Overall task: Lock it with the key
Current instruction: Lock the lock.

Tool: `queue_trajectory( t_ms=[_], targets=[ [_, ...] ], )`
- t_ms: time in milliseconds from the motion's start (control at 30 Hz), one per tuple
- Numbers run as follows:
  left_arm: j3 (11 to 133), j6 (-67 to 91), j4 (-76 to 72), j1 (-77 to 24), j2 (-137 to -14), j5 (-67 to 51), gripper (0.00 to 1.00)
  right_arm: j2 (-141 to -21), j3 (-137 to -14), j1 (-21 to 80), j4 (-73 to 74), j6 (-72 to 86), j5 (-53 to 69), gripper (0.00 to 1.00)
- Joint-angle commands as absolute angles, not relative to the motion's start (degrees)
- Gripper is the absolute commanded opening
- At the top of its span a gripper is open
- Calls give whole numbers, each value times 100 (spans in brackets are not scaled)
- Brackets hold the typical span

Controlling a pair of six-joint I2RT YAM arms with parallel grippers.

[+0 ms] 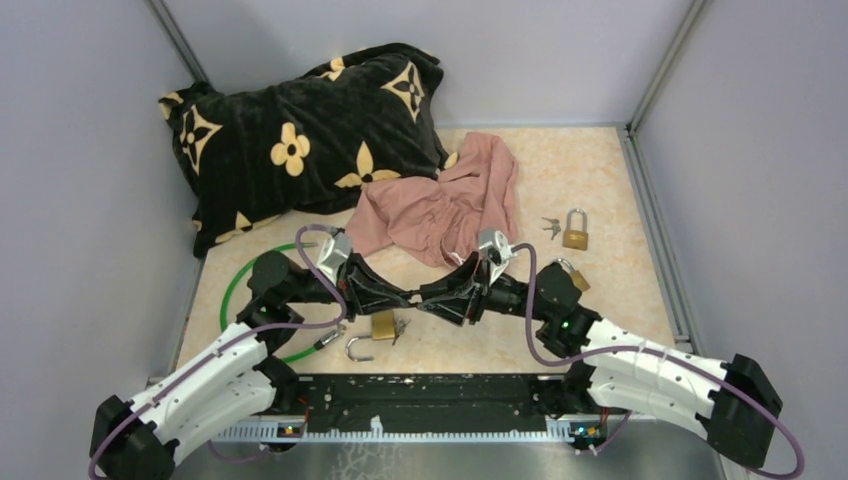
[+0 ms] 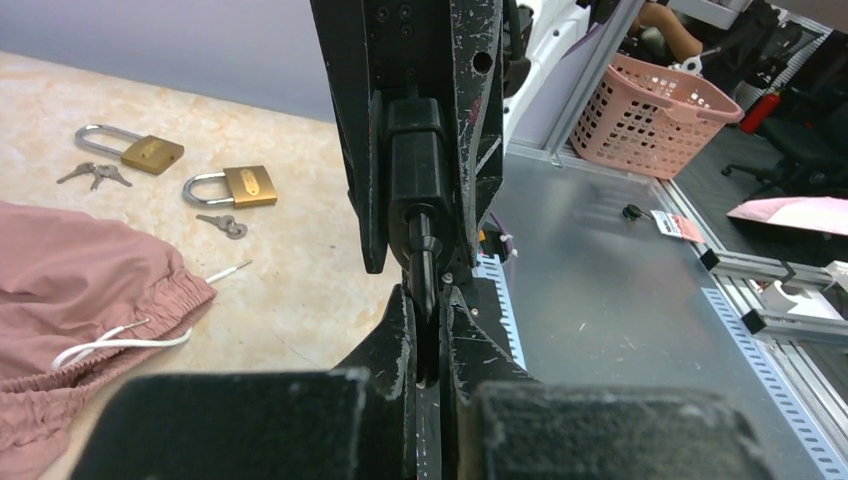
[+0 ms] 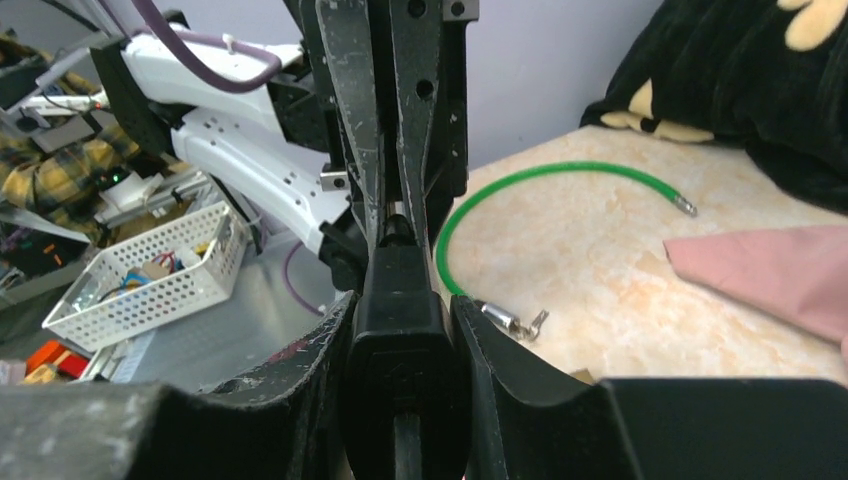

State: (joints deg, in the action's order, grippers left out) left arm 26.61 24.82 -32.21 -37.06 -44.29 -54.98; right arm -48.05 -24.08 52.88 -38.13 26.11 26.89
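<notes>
My two grippers meet tip to tip above the table's front middle. My right gripper [image 1: 424,296] [image 3: 404,345] is shut on a black block-shaped lock body [image 3: 403,300]. My left gripper [image 1: 402,297] [image 2: 428,335] is shut on a thin black key head [image 2: 426,270] that runs into the end of that black body [image 2: 414,165]. Whether the key is turned cannot be told. A green cable [image 1: 233,283] [image 3: 520,180] lies in a loop at the left, its metal ends [image 3: 510,322] free on the table.
An open brass padlock lies under the grippers. Two closed brass padlocks [image 1: 575,232] [image 2: 143,152] [image 2: 240,186] with small keys [image 1: 550,226] lie at the right. A pink cloth [image 1: 445,205] and a black pillow [image 1: 300,135] are behind.
</notes>
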Motion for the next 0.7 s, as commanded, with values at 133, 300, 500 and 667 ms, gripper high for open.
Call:
queue_trajectory(
  t_ms=[133,300,500,667],
  targets=[
    [2971,2374,-3540,-3768,-4315,-6008,0,-4303,-2703,5239,-2420,2051,2556,54],
    [2990,2277,-3431,-3753,-4298,-6040,0,-4138,-2876,5238,-1877,1904,2582,93],
    [3009,2102,-3174,-3753,-4317,-6022,0,-4053,-3166,5243,-1594,1714,2679,96],
    [3023,2043,-3107,-3753,-4321,-5889,0,-4412,-3408,5249,-1596,1813,3078,75]
  ],
)
